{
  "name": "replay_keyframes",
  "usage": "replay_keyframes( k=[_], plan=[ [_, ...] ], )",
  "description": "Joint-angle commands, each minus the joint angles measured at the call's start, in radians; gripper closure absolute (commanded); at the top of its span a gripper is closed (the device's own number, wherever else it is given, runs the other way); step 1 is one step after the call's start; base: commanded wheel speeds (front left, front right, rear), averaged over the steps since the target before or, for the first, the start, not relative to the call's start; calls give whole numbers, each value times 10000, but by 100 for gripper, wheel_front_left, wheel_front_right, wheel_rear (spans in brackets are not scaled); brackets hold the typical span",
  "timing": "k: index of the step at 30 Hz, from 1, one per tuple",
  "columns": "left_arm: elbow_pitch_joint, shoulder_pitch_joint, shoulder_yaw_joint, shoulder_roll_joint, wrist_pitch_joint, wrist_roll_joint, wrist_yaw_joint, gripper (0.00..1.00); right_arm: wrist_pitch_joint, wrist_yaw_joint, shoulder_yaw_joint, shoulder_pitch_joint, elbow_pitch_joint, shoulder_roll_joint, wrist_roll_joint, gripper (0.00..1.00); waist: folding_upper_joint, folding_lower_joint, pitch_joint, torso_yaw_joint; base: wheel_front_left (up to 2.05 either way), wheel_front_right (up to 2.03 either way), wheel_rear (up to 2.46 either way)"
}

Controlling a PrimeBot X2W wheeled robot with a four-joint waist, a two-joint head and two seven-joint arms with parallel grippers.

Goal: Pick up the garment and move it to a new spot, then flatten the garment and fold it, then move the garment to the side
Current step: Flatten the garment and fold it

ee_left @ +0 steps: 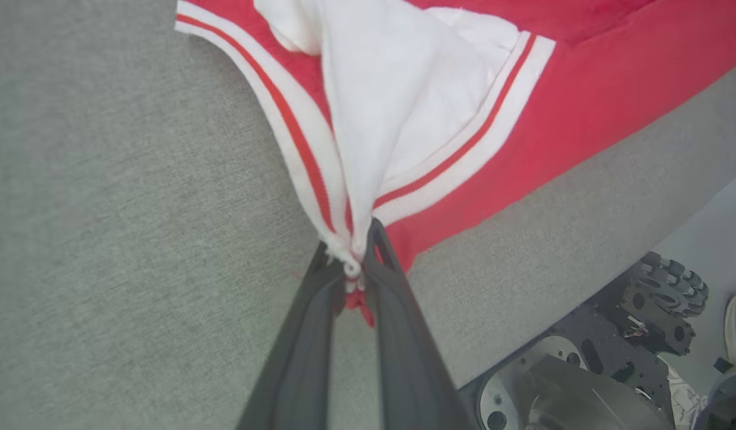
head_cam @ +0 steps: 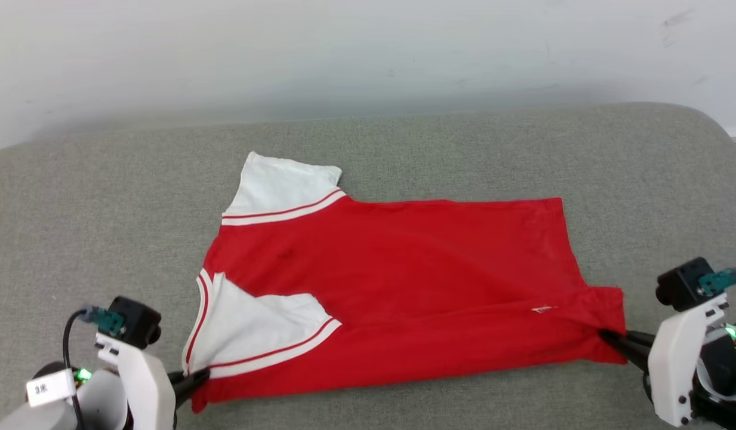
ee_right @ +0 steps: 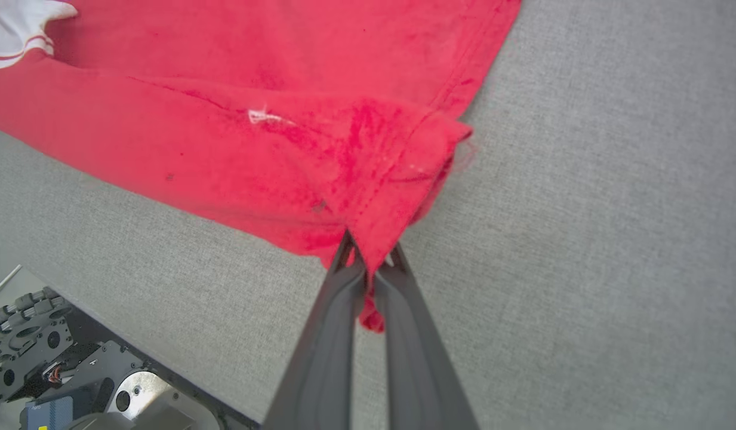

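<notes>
Red cloth is gripped at both near corners, likely so the front edge can be pulled taut for flattening. The left claw (head_cam: pixel 193 378) is clamped shut on the shirt (head_cam: pixel 403 269) by its near sleeve (head_cam: pixel 260 328), and the right claw (head_cam: pixel 609 338) is shut on the hem corner. The shirt lies spread on the grey cushion (head_cam: pixel 105 209), its far sleeve (head_cam: pixel 281 188) pointing towards the wall (head_cam: pixel 368 54).
</notes>
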Motion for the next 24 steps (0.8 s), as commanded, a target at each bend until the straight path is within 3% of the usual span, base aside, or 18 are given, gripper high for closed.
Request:
replay_keyframes(
  k=[1, 6, 11, 19, 20, 21, 24],
  plan=[
    [-115, 268, 35, 79, -100, -90, 99, 100, 109, -15, -214, 274, -110, -83, 54, 100, -1, 0, -25, -2, 0, 0, 0],
    [-289, 944, 20, 285, -273, -323, 359, 100, 667, -15, -868, 1210, -479, -53, -8, 100, -1, 0, -17, 16, 0, 0, 0],
    [34, 1323, -85, 117, -431, -495, 390, 100, 1016, -16, -1309, 1740, -291, 207, -184, 100, -1, 0, 153, 26, 0, 0, 0],
    [1467, 1171, -337, -685, -695, -454, 7, 100, 432, -15, -1141, 1622, 1135, 1150, -655, 100, -1, 0, 488, 142, 0, 0, 0],
    [1561, 1168, -331, -707, -772, -416, 17, 55, 252, -16, -1158, 1604, 1235, 1182, -723, 55, -1, 0, 471, 152, 0, 0, 0],
    [1623, 1138, -301, -704, -906, -325, 46, 0, 65, -16, -1247, 1587, 1311, 1215, -775, 0, -1, 0, 448, 162, 0, 0, 0],
    [1440, 1181, -89, -586, -1511, -101, 142, 0, -826, -15, -1814, 1664, 1046, 1441, -1006, 0, -1, 0, 246, 169, 0, 0, 0]
  ],
)
